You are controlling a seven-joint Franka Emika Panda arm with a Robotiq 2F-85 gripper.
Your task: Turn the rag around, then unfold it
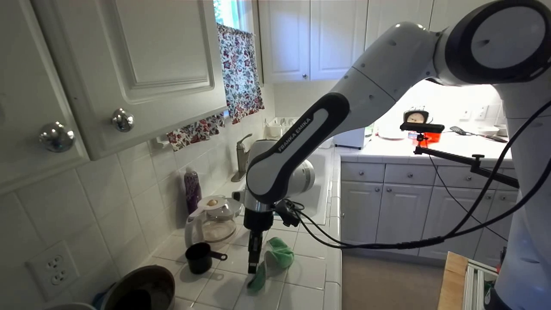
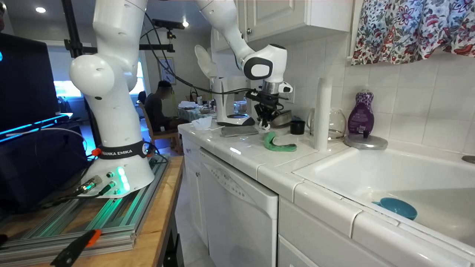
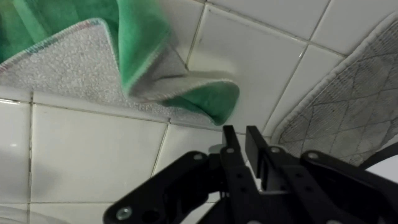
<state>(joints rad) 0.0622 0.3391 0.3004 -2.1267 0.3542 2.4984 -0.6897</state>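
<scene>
The rag [image 1: 280,255] lies crumpled on the tiled counter, mint green on one side and whitish on the other. Seen in an exterior view, the rag [image 2: 285,147] curves with one end raised. In the wrist view the rag [image 3: 141,46] fills the upper left, partly turned over, with a curled green corner just beyond the fingertips. My gripper [image 3: 239,128] points down beside that corner, its jaws a small gap apart with only tile visible between them. In both exterior views the gripper [image 1: 253,270] [image 2: 264,124] is low over the counter, close to the rag.
A grey quilted mat [image 3: 351,102] lies right of the gripper in the wrist view. Beside the rag stand a small black cup [image 1: 199,258] and a glass carafe [image 1: 218,226]. A dark pan [image 1: 142,288] sits near the wall. A white cylinder [image 2: 323,115] stands near the sink [image 2: 308,168].
</scene>
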